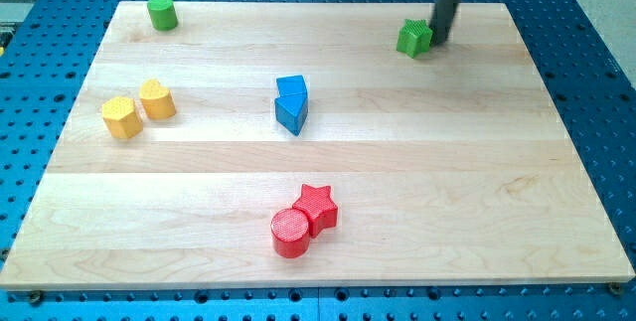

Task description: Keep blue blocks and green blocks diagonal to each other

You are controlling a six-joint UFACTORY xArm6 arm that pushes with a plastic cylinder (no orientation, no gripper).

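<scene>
My tip (436, 39) touches green star block (413, 39) at its 3 o'clock, likely positioned for pushing. Blue blocks (291, 103) sit mid-counter (447, 162). No jaws fitted.

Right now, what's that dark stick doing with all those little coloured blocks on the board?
It is a robot arm's rod. My tip sits against the right side of a green star-like block near the view's top right. A green cylinder stands at the top left, and two blue blocks touch in the middle. The yellow pair and the red pair lie untouched on the wooden board.
</scene>
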